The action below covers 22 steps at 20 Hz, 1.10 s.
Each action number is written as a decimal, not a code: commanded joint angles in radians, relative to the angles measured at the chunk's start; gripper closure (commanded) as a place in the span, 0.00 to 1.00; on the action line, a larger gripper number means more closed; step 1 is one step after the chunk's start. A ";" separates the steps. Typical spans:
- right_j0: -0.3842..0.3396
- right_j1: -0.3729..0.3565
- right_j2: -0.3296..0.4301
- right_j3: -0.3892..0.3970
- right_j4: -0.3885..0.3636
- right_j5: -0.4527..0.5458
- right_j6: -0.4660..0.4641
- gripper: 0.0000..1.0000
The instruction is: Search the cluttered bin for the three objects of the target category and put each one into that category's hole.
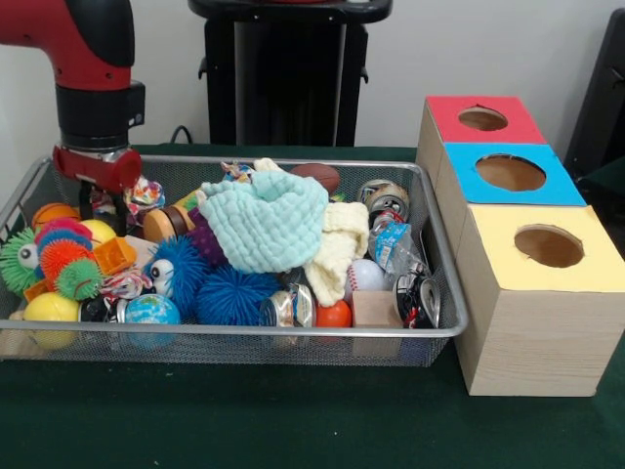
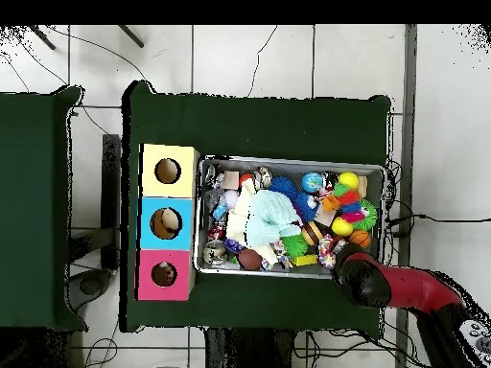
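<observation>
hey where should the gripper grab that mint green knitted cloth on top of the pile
Take the mint green knitted cloth at its raised, bunched middle, coming straight down from above. It is draped on top of the clutter in the bin, so its edges probably sit too close to neighbouring toys.

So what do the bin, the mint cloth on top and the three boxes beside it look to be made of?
The bin looks like silver wire mesh with a rounded metal rim; the contents show through its wall. The mint cloth seems knitted or woven soft fabric, with a bumpy texture and limp folds. The boxes look like pale wood, going by the grain, with matte red, blue and yellow tops, possibly paper or paint.
</observation>
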 commanded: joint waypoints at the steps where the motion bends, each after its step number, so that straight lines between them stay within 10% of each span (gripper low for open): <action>1: -0.017 -0.100 0.101 -0.003 0.045 0.031 -0.020 0.00; 22: 0.058 -0.034 0.076 -0.087 0.079 -0.028 0.034 0.00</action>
